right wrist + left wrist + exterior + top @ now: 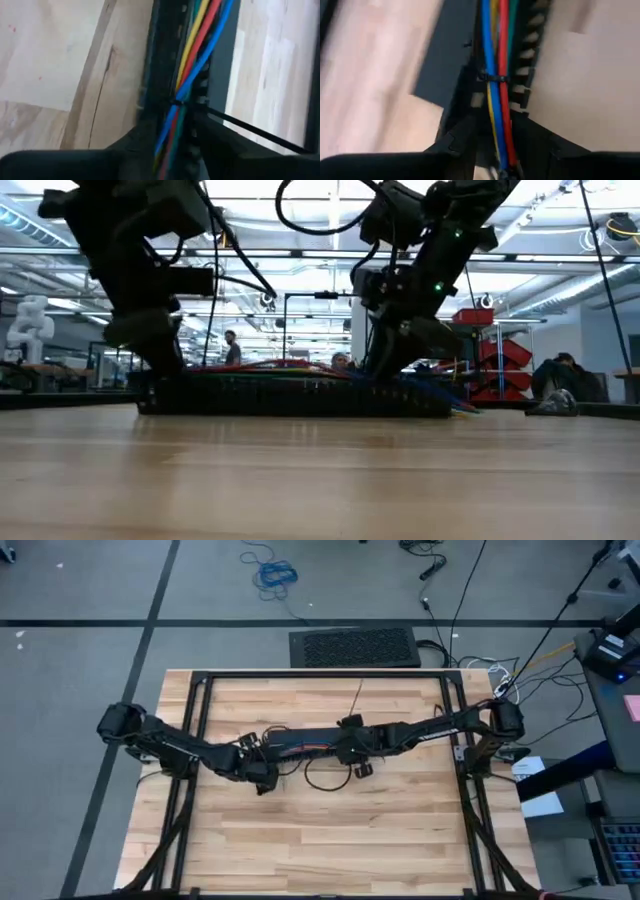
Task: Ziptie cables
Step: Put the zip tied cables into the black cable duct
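Observation:
The cables (310, 747), blue, yellow, red and green wires, lie along a long black slotted bar (320, 732) in the middle of the table. One thin dark ziptie (492, 78) rings the bundle ahead of my left gripper (495, 145). Another ziptie (177, 102) rings it at my right gripper (172, 140), and its tail (260, 132) sticks out sideways. My left gripper (262, 772) is at the bar's left end, my right gripper (352, 755) near its right end. Both are shut on the bundle. A loop (325, 780) of my right arm's cable hangs above the table nearer than the bar. My left gripper has the cable bundle (501, 150) between its two fingers (462, 142), near the bundle's left end. It comes from above, with the wires running on past the fingers over the bar. My right gripper pinches the bundle (170, 135) between its fingers (212, 135), just behind the ziptie, also from above. The wires stay on the bar.
Black frame rails (200, 720) run along the table's left, right and far sides. The tail of the ziptie (358, 700) at my right gripper sticks out beyond the bar. A black grille mat (355, 647) and a blue cable coil (275, 575) lie on the floor behind. Bare wood (330, 840) fills the near half.

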